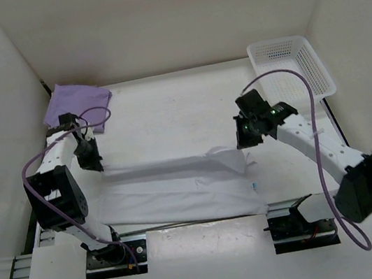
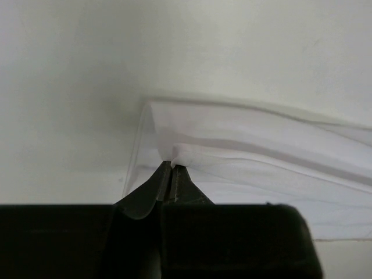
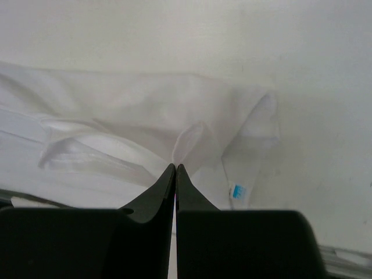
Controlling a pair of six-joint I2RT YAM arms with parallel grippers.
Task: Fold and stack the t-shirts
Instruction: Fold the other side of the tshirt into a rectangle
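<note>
The white shirt [image 1: 180, 193] lies spread across the bench [image 1: 167, 107], stretching from the left jaws to the right jaws and reaching back toward the arm bases. Its far edge runs as a raised, doubled band between the two sets of jaws.

The left jaws are clenched on the shirt's far left corner. In the left wrist view the two dark tips meet with a small nub of white cloth [image 2: 174, 152] pinched between them. From that pinch the shirt's folds run off to the right of the jaws in long, soft ridges. To the left of the jaws there is bare bench.

The right jaws are clenched as well, grasping the white shirt near its far right end. In the right wrist view the tips close to a point, and a little peak of cloth [image 3: 189, 136] rises straight off them. Crumpled layers of the shirt spread to the left and ahead of those jaws. A small blue label [image 3: 238, 190] sits on the cloth just to the right of the tips. The shirt's rounded right edge lies a little beyond that.

The purple shirt [image 1: 75, 104] lies folded beyond the left jaws, near the far left corner, well apart from the white one. A white basket [image 1: 291, 66] stands beyond and to the right of the right jaws.
</note>
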